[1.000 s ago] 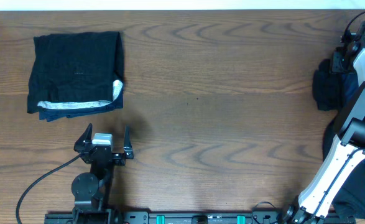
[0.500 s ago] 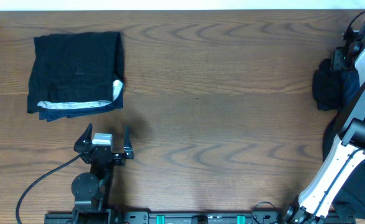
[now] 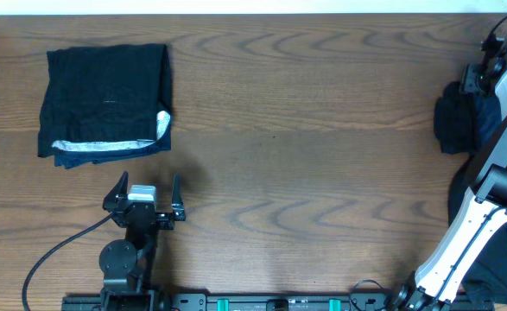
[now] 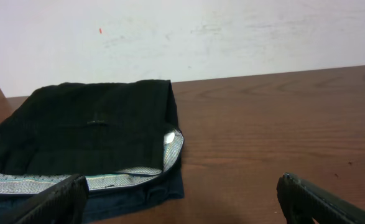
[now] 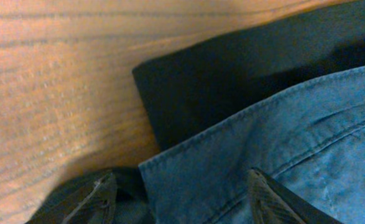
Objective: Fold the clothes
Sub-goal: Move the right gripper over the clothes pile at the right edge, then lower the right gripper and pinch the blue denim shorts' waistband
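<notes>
Folded dark garment (image 3: 106,102) at far-left corner of desk (image 3: 322,173); left claw (image 3: 148,184) spread wide, idle, near front edge; right claw (image 5: 182,193) partly open over unfolded pile (image 3: 453,121) at right edge, blue denim (image 5: 294,137) overlapping black cloth (image 5: 213,81): risk of pinching both layers, dragging two garments together.

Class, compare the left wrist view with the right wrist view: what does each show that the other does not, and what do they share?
Only the left wrist view: a folded black garment with a silvery band, and a white wall behind it. Only the right wrist view: a blue denim garment lying over a dark cloth, seen close. Both: the wooden table and the arm's own open fingers, left hand and right hand.
</notes>
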